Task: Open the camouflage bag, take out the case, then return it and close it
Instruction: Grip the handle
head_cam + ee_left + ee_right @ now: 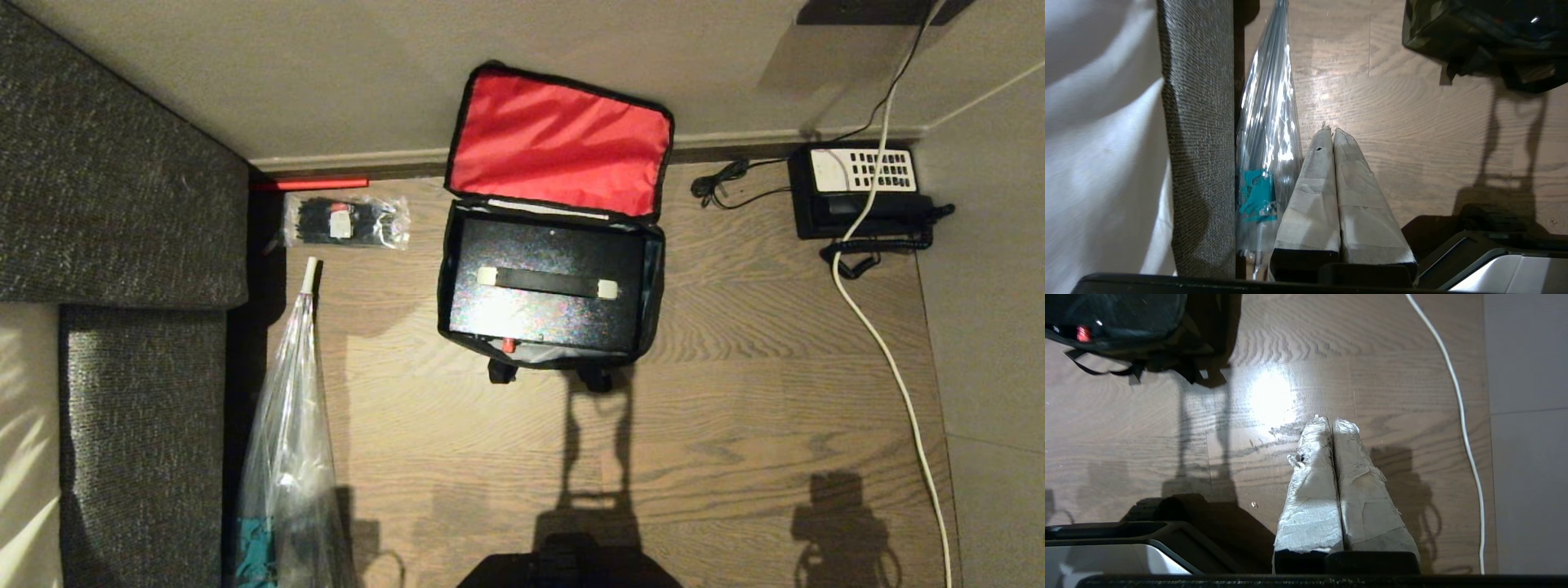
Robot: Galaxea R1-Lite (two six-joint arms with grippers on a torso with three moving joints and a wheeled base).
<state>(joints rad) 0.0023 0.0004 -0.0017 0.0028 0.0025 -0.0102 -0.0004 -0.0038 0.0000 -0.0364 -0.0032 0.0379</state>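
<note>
The bag (645,282) is sitting open on the wooden floor (735,392) against the wall, its red-lined lid (559,143) leaning back, and the case (543,282) is lying inside it, handle (545,282) up and a small red latch (508,345) showing at the near edge. The left gripper (1329,130) is hanging over bare floor beside a clear plastic sleeve (1269,122) and a grey sofa (1198,143), taped fingers pressed together on nothing. The right gripper (1327,419) is likewise hanging with fingers together and empty, near a white cable (1457,404). A telephone (861,192) is sitting by the wall, right of the bag, and a packet of ties (347,220) is lying on its left.
</note>
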